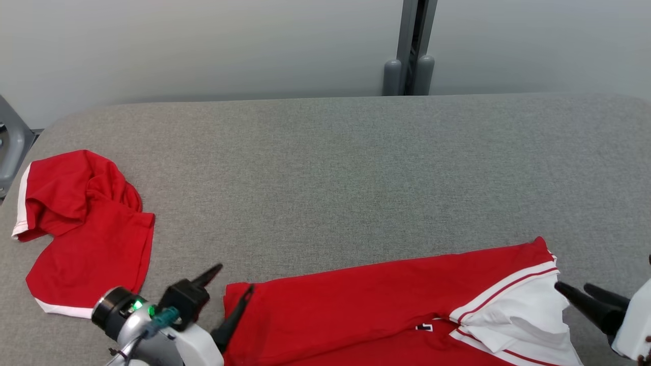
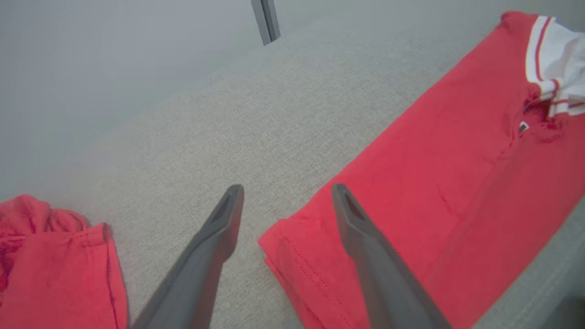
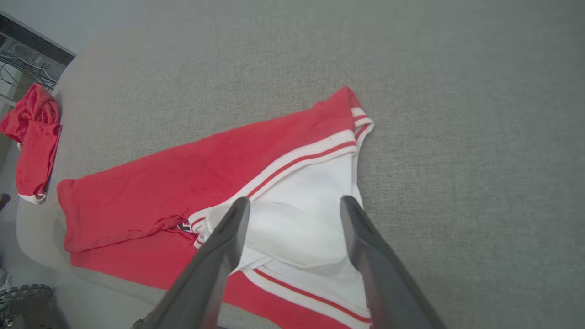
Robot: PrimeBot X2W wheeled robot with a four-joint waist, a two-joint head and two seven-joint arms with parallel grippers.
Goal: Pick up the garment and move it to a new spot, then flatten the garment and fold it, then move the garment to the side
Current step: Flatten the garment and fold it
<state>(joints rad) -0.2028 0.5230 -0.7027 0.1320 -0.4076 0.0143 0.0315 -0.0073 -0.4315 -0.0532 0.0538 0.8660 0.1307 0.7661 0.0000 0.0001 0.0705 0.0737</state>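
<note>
The garment (image 1: 366, 300) is a red shirt with a white, red-striped collar, lying lengthwise along the table's near edge with one layer folded over. In the left wrist view its hem end (image 2: 434, 183) lies under the right finger. The right wrist view has its white collar (image 3: 301, 219) between the fingers. My left gripper (image 1: 234, 278) stands open at the garment's left end, one finger over the cloth, nothing held. My right gripper (image 1: 573, 286) is open just right of the collar, hovering over it (image 3: 296, 202). The left gripper (image 2: 287, 188) straddles the hem corner.
A second red garment (image 1: 86, 229) with white trim lies crumpled at the table's left end. The grey fabric table (image 1: 330, 168) stretches wide behind the shirt. A grey post (image 1: 412, 51) stands at the back wall, and a grey frame (image 1: 10, 142) at the far left.
</note>
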